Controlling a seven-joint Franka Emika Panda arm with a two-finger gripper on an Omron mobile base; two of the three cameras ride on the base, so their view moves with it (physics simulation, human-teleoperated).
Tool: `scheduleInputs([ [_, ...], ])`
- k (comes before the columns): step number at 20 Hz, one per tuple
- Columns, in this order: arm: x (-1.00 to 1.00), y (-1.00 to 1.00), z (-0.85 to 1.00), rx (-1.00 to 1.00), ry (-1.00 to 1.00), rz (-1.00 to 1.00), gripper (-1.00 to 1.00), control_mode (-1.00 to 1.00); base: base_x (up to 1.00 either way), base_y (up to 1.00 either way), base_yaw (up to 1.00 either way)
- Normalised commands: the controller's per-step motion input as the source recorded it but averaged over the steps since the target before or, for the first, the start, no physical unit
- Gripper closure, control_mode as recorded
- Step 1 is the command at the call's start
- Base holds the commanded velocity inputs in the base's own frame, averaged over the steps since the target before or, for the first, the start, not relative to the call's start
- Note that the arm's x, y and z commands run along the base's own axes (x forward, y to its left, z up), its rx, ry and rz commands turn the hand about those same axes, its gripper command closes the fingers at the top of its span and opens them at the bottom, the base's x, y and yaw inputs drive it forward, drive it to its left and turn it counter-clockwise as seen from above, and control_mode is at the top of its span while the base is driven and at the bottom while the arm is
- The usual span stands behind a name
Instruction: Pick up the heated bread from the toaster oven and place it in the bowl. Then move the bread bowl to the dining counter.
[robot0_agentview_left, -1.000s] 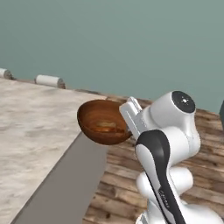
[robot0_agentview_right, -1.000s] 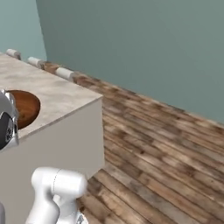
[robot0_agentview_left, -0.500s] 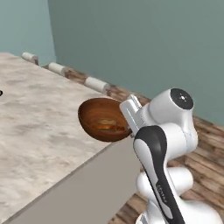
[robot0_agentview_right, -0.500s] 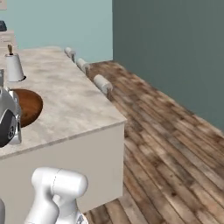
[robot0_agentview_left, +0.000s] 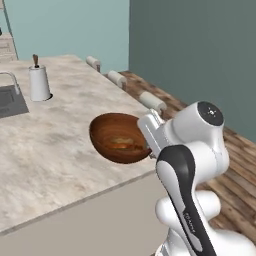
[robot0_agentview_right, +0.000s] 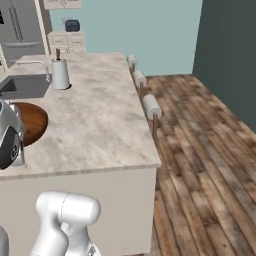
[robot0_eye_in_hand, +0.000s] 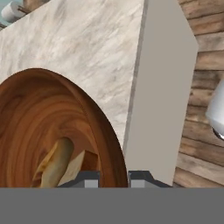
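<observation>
At the far left of the left base view a steel sink is set into the dining counter, with a curved tap at its edge; just right of it stands a pale grey canister with a dark-tipped utensil sticking out of its top; further right the bowl is held tilted above the marble near the counter's front edge, and the bread lies inside it as a tan smear low in the hollow; the gripper meets the bowl's right rim, its two finger tips standing either side of the rim in the hand view, one inside and one outside, so it is clamped on the bowl's wall.

In the hand view the bowl takes up the left half, its grain ringed and glossy; the bread rests at the bottom of the hollow beside a paler wedge-shaped piece; to the right the counter's marble top ends at a plain grey side panel.

In the right base view three pale rolled stool tops line the counter's right side; beyond them runs a wood-plank floor, with light teal and dark teal walls behind, and grey cabinets at the upper left.
</observation>
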Motion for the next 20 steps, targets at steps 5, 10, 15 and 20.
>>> scheduleInputs([
  [5,0.00,0.00,0.00,0.00,0.00,0.00,1.00,1.00,0.85,0.00,0.05],
  [10,0.00,0.00,0.00,0.00,0.00,0.00,1.00,1.00,0.16,0.00,0.00],
  [15,0.00,0.00,0.00,0.00,0.00,0.00,1.00,1.00,0.11,-0.07,0.00],
  [20,0.87,-0.32,-0.04,0.00,0.05,0.00,1.00,-1.00,0.00,0.00,0.00],
])
